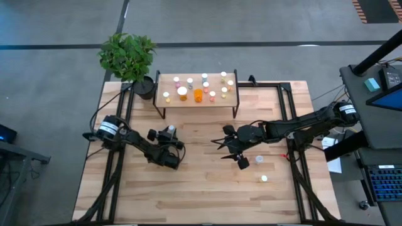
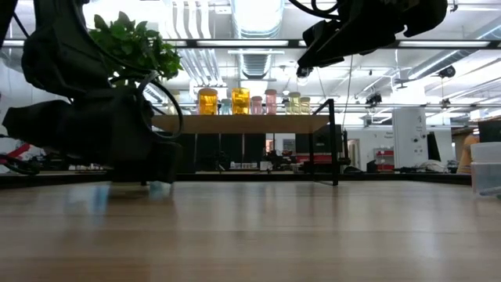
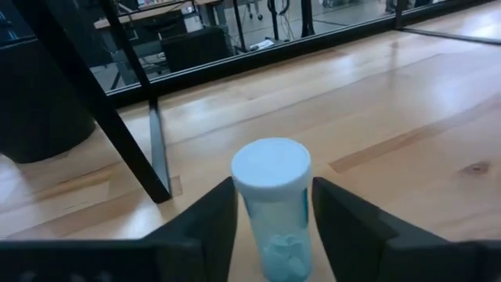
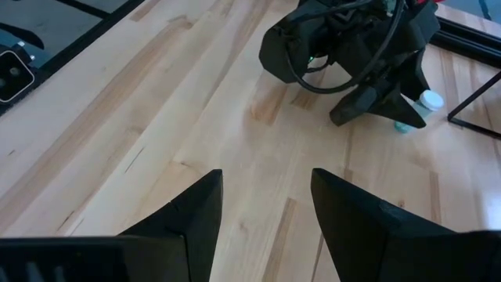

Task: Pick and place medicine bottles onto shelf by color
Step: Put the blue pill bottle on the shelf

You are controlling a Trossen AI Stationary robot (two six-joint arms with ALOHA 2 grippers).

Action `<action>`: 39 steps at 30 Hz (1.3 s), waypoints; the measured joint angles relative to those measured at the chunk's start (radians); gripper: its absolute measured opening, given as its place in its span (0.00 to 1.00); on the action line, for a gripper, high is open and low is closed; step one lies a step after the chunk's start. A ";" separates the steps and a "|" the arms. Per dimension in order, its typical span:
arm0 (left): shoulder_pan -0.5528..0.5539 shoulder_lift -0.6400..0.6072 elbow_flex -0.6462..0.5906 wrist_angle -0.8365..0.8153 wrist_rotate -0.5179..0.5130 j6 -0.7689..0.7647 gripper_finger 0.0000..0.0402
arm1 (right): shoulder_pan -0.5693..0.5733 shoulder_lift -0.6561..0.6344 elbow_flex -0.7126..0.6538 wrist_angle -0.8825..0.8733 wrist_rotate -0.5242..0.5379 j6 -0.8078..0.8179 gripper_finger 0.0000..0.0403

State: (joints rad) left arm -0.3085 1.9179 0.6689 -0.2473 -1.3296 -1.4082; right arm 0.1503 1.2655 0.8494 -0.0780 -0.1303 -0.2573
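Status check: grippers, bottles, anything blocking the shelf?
Left gripper straddling blue-capped bottle near a shelf leg. Right gripper open, empty, above the table. Two loose bottles to the right. No obstruction seen.

1 shelf [image 1: 196,88], 1 plant [image 1: 127,55], 2 arms, 3 bottles off-shelf

So the shelf [image 1: 168,94] is a little light-wood top on thin black legs near the table's far edge, with the medicine bottles [image 1: 202,86] standing upright on it, two orange [image 1: 198,95]. A bluish-capped bottle [image 3: 272,205] stands upright on the tabletop near a shelf leg. Two more [image 1: 264,178] sit loose, well apart from the shelf.
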 joint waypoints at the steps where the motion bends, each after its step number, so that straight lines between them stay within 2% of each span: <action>1: 0.000 0.000 0.000 0.004 0.000 0.000 0.35 | 0.000 0.000 0.000 0.000 0.000 0.000 0.46; 10: -0.017 -0.026 0.019 0.003 0.014 0.001 0.23 | 0.000 0.000 0.000 0.000 0.000 0.000 0.46; 14: -0.053 -0.118 0.040 0.003 0.015 0.033 0.22 | 0.000 0.000 0.000 0.000 0.000 0.000 0.46; 19: -0.065 -0.294 0.083 0.004 0.015 0.204 0.22 | 0.000 0.000 0.000 0.000 0.000 0.000 0.46; 26: 0.060 -0.568 0.119 0.005 0.039 0.469 0.21 | 0.000 0.000 0.000 -0.001 0.000 -0.004 0.46; 29: 0.133 -0.644 0.114 0.004 0.067 0.580 0.21 | 0.000 0.000 -0.001 -0.001 0.000 -0.004 0.46; 39: 0.279 -0.630 0.114 0.003 0.123 0.634 0.21 | 0.000 0.000 -0.001 -0.021 0.000 -0.004 0.46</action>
State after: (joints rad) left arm -0.0297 1.2881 0.7826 -0.2440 -1.2064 -0.7746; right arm 0.1505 1.2655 0.8486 -0.0990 -0.1303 -0.2615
